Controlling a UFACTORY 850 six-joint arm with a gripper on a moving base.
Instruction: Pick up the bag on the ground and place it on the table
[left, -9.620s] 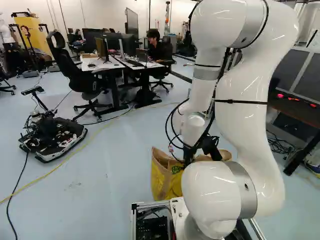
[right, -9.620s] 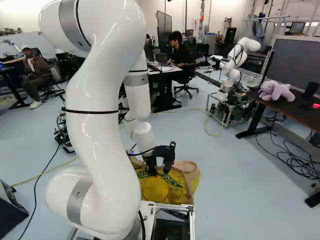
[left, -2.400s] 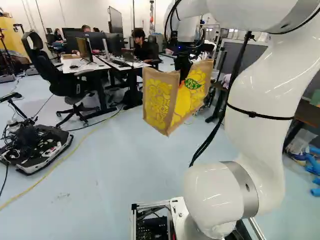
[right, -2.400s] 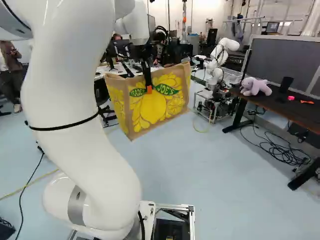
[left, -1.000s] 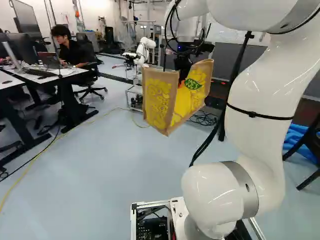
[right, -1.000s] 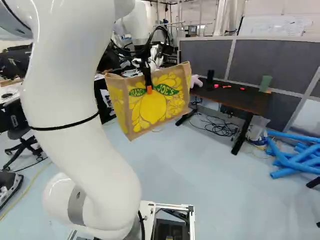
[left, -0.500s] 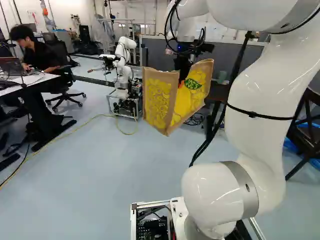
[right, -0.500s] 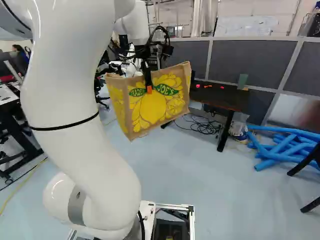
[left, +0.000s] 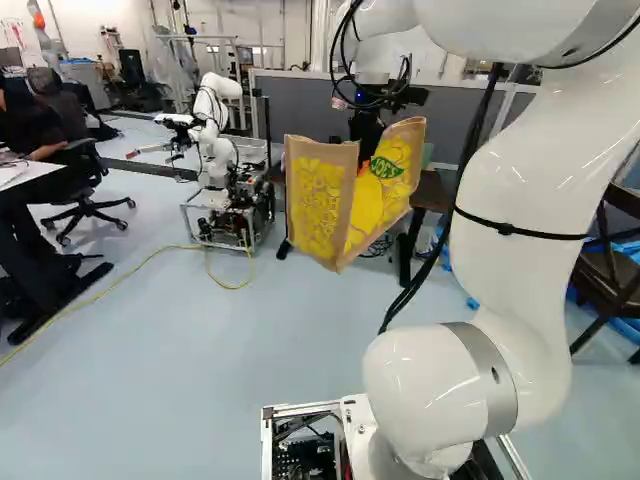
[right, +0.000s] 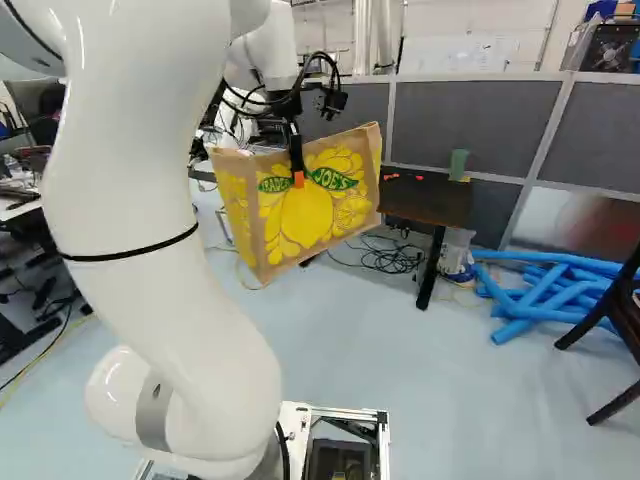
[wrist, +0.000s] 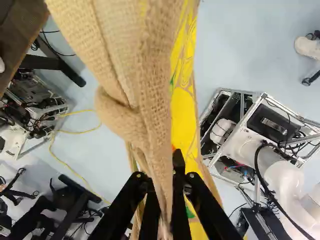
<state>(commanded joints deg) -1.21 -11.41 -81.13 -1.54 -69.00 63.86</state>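
Bag (right: 305, 220) hangs clear of the floor (right: 480, 400), below the pincer (wrist: 160, 174), which grips its upper wall, dark bench (right: 425, 203) beyond and to its right in right base view, so carry likely runs forward and rightward.

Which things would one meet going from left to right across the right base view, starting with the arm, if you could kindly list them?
My arm, the bag held in the gripper, the dark table, the blue tubes, the dark chair.
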